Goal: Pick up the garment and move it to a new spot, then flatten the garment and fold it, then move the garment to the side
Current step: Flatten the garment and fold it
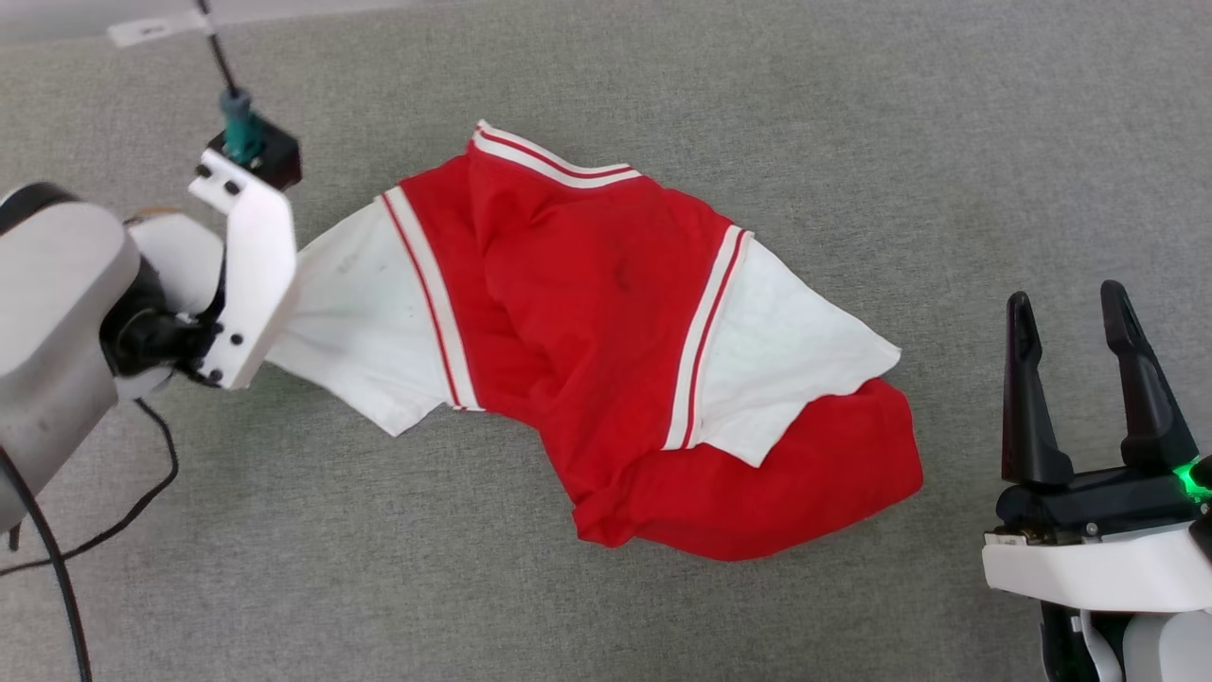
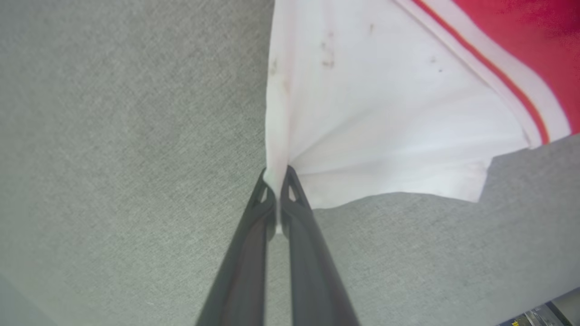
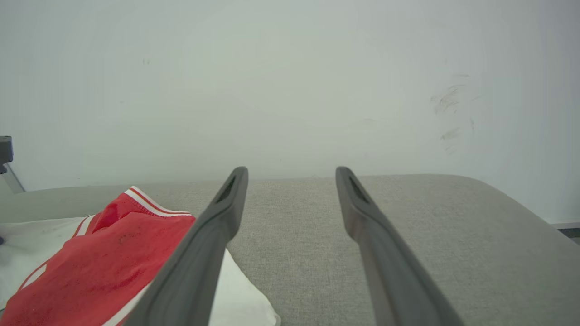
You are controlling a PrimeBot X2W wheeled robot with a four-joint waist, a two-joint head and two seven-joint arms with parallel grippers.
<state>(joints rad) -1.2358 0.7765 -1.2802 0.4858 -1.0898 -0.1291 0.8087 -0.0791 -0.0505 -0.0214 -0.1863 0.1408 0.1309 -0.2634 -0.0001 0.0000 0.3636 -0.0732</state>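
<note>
nearest, at the lower right of the head view, the right pincer (image 1: 1065, 294) stands released and empty, its two dark fingers spread and pointing up the frame. the garment (image 1: 587, 313) lies to its left, near but apart; the closest part is the red hem (image 1: 852, 474), bunched at the lower right of the heap.

the garment lies crumpled on the grey tabletop (image 1: 852, 142). its long axis runs on a slant from the left middle of the frame down to the lower right, so one end points at each arm.

at the left-middle end the left pincer (image 2: 276, 176) is clenched on the edge of the white sleeve (image 2: 385, 113). in the left wrist view the cloth is gathered into a pleat between the two fingertips and fans out from there toward the red body at the upper right.

farthest, at the top of the heap, sits the striped collar (image 1: 549, 161).

as i judge it, the coming move is the release of the sleeve. the left arm already has its end, so a pull by it alone would drag the cloth along that slant. the right arm is the nearer one for the hem end.
</note>
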